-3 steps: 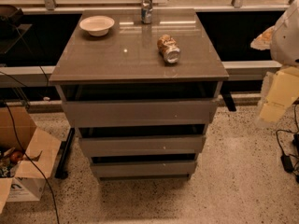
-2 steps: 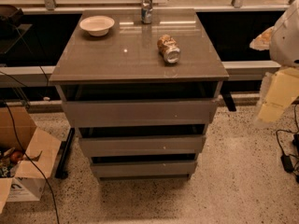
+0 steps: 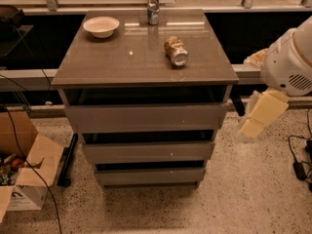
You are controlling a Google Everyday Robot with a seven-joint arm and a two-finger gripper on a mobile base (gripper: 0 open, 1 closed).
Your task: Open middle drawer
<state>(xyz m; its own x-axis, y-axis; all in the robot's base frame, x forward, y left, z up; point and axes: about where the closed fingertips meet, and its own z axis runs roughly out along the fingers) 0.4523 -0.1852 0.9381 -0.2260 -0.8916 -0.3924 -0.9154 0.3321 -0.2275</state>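
The grey-brown cabinet [image 3: 141,62] has three handleless drawers stacked in steps. The middle drawer [image 3: 148,152] sits pushed in, with a dark gap above its flat front. The taller top drawer [image 3: 146,117] is above it and the slim bottom drawer [image 3: 148,176] below it. My gripper [image 3: 261,115], a cream-coloured piece under the white arm housing [image 3: 290,62], hangs to the right of the cabinet and higher than its top, apart from every drawer.
On the cabinet top lie a tipped can [image 3: 176,51], a white bowl [image 3: 101,26] and an upright can [image 3: 153,7] at the back. An open cardboard box [image 3: 24,174] stands on the floor to the left. Cables [image 3: 300,165] lie on the floor to the right.
My arm and gripper have moved left and slightly down, closer to the cabinet's right side. The drawers and the things on top have not moved.
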